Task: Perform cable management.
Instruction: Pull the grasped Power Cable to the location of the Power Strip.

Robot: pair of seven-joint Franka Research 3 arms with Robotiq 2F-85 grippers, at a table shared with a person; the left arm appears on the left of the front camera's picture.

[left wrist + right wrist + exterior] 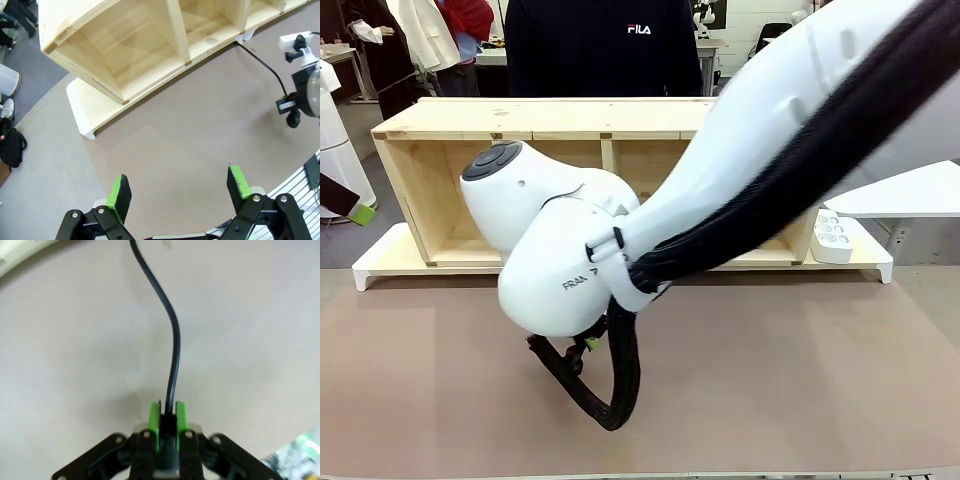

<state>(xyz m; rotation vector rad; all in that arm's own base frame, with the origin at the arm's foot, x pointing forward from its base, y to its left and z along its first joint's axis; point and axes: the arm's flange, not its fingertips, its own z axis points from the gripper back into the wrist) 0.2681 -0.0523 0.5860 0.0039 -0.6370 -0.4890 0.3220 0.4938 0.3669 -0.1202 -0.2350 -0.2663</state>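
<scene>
The cable (pixel 174 340) is a thin black cord. In the right wrist view it runs up across the brown table mat from between the green pads of my right gripper (pixel 168 415), which is shut on it. From the left wrist view the cable (pixel 265 65) snakes from the foot of the wooden shelf (pixel 150 45) to my right gripper (pixel 292 107). My left gripper (pixel 178 187) hovers open above the mat, well away from the cable, with nothing between its fingers. In the front view my right gripper (pixel 584 348) sits low under the white arm, which hides the cable.
A white power strip (pixel 832 238) lies by the shelf's right end on the white base board (pixel 380 262). A person in a dark sweatshirt (pixel 605 45) stands behind the shelf. The arm's thick black hose bundle (pixel 615 400) hangs in a loop above the mat.
</scene>
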